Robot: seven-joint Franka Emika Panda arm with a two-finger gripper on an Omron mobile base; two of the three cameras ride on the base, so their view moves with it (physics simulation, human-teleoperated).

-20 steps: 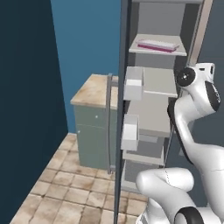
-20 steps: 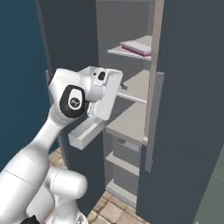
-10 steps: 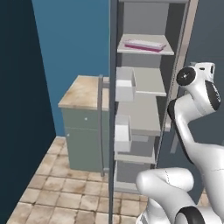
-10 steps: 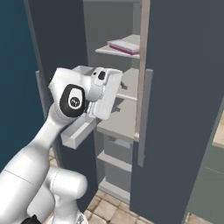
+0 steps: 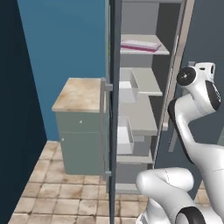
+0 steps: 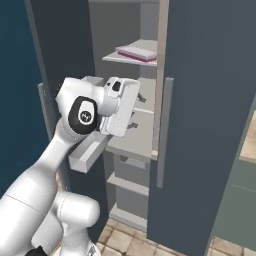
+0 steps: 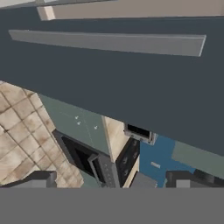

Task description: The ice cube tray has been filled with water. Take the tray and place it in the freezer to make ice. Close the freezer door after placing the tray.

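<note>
The pale pink ice cube tray (image 5: 141,45) lies flat on an upper shelf inside the freezer (image 5: 144,118), also seen as the tray (image 6: 137,51) in the right base view. The freezer door (image 5: 113,109) stands open, edge-on to me, with white bins on its inner side and its bar handle facing left; it appears as the door (image 6: 55,55) at the left of the right base view. My gripper (image 6: 136,111) hovers in front of the middle shelves, below the tray, open and holding nothing. In the hand view, the gripper (image 7: 114,179) points at a dark panel.
The neighbouring dark fridge door (image 6: 205,125) with a vertical handle (image 6: 162,135) is closed on the right. A grey-green cabinet with a stone top (image 5: 81,94) stands left of the open door. Tiled floor (image 5: 57,192) lies in front.
The whole picture has slid sideways in both base views, so the base has moved. The arm's pose and the open gripper look unchanged, and the tray stays on its shelf.
</note>
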